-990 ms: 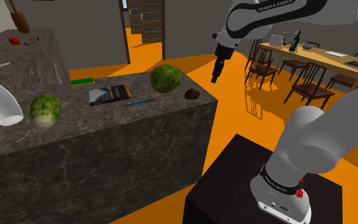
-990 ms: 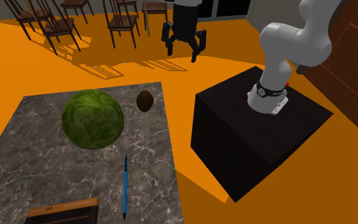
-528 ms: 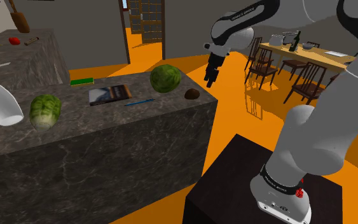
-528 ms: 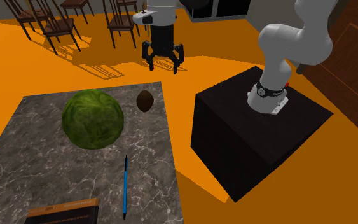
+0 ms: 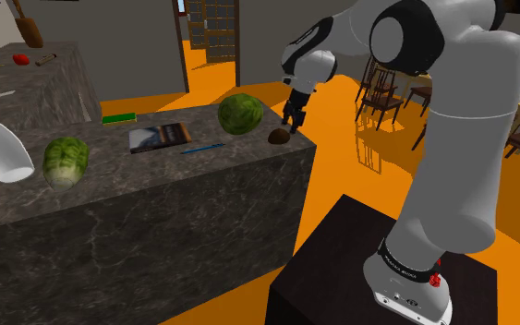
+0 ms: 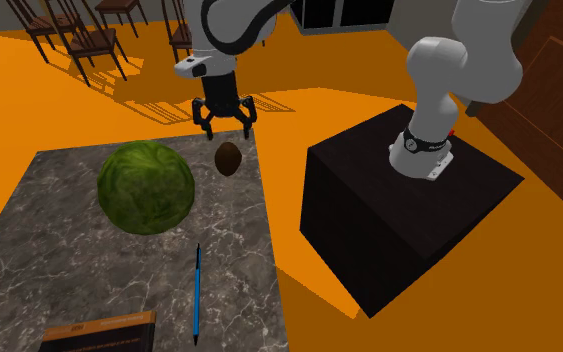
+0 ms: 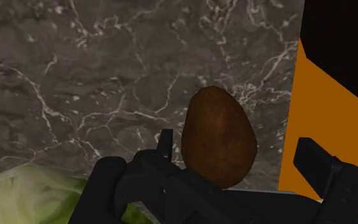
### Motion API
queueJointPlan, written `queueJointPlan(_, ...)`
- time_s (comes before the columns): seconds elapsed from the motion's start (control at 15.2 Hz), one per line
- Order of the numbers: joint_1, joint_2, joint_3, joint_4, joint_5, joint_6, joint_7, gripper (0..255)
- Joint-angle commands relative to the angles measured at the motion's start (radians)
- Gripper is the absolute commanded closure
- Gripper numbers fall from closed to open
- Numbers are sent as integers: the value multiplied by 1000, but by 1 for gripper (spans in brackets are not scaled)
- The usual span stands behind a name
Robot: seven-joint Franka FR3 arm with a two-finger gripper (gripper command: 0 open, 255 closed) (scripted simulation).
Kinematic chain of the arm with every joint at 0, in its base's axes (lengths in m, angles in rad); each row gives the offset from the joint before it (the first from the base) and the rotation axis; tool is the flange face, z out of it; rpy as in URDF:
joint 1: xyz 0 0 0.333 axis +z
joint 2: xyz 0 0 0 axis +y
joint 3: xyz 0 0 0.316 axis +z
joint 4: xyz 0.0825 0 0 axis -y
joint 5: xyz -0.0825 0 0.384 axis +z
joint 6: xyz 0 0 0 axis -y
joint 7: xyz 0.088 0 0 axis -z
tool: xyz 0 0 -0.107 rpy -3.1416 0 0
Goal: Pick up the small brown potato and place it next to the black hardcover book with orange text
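The claw hangs wide open just above the potato, which looks firm, light and a bit roly, so pinching across its middle seems safest.

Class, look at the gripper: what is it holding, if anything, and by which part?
Nothing is held. The gripper is open just above the potato, not touching it.

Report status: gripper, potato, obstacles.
Black two-finger gripper open, over small brown potato. Potato on grey veined counter, ungrasped. Round green cabbage beside it, apart.
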Motion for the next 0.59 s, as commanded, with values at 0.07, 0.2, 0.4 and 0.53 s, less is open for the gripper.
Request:
queueJointPlan(0.07,-16,40,21,10,39,9,-45,0)
queueJointPlan(0.2,-18,55,30,1,56,27,-54,0)
queueJointPlan(0.4,-22,83,47,-12,87,58,-73,0)
queueJointPlan(0.53,-22,83,47,-12,87,58,-73,0)
